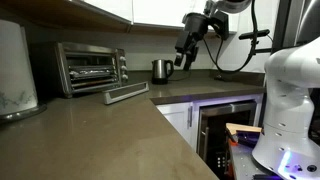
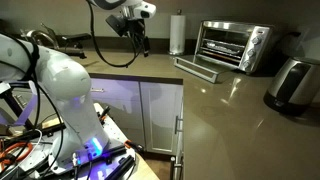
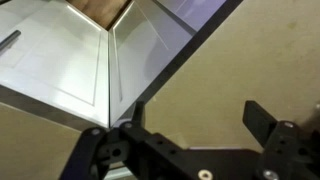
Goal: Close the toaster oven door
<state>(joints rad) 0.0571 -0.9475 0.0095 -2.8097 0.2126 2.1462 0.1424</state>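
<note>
Gripper (image 1: 185,52) up high above the counter (image 1: 110,140), jaws spread wide, nothing between them. Looking down on white cabinet fronts (image 3: 60,60) in the wrist view, not on the target.

Toaster oven (image 1: 90,48) well apart from it, back against the wall, off past the kettle (image 1: 161,70) in an exterior view. Door (image 1: 127,93) dropped fully open, lying flat and low in front of the oven mouth. Long axis running along the oven's front, bar handle on the free edge, away from the hinge.

So, by the look of it: a long reach across and down, then in under that free edge and a swing up toward the box. Only one arm for the job.

Inside the cavity, wire racks (image 1: 88,70), something shiny on them. Kettle contents impossible to tell. Closing not yet begun, judging by the gap.
</note>
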